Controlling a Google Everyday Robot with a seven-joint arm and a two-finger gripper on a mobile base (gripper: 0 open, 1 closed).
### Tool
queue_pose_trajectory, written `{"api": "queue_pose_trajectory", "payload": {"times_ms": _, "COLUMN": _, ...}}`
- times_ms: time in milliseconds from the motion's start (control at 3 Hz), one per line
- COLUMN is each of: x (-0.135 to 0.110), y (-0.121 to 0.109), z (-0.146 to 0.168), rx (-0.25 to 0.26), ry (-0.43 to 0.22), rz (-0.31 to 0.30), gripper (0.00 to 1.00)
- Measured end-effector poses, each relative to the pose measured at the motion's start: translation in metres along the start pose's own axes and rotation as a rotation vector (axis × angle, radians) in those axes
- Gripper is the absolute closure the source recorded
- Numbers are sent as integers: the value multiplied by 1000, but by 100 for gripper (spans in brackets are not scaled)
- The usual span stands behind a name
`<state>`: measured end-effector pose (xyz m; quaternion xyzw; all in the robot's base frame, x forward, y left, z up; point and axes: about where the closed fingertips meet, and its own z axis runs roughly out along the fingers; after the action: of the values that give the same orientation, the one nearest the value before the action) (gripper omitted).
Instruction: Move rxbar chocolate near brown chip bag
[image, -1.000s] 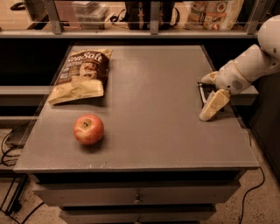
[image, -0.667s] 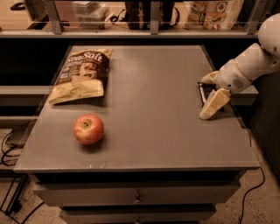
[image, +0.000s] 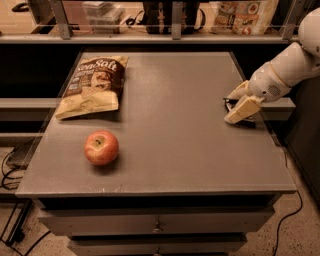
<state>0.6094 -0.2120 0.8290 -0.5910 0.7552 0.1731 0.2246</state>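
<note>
The brown chip bag (image: 93, 85) lies flat at the table's far left, dark brown top with white "Sea Salt" lettering and a tan lower part. My gripper (image: 230, 108) is low over the table's right edge, far from the bag, with its two cream fingers (image: 241, 110) apart. A thin dark sliver between them, at the table surface, looks like the rxbar chocolate (image: 228, 102). Most of the bar is hidden by the gripper, and I cannot tell if the fingers touch it.
A red apple (image: 101, 147) sits at the front left of the grey table (image: 175, 145), below the chip bag. A shelf with bags and boxes (image: 240, 15) runs behind the table. Drawers are under the front edge.
</note>
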Motion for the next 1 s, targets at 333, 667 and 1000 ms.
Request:
{"api": "queue_pose_trajectory", "payload": {"times_ms": 333, "x": -2, "y": 0, "z": -3, "rx": 0, "ry": 0, "rz": 0, "gripper": 100}}
{"api": "queue_pose_trajectory", "payload": {"times_ms": 667, "x": -23, "y": -4, "z": -15, "rx": 65, "ry": -21, "rz": -13, "gripper": 100}}
{"api": "queue_pose_trajectory", "payload": {"times_ms": 1000, "x": -65, "y": -12, "z": -31, "rx": 150, "ry": -64, "rz": -63, "gripper": 100}}
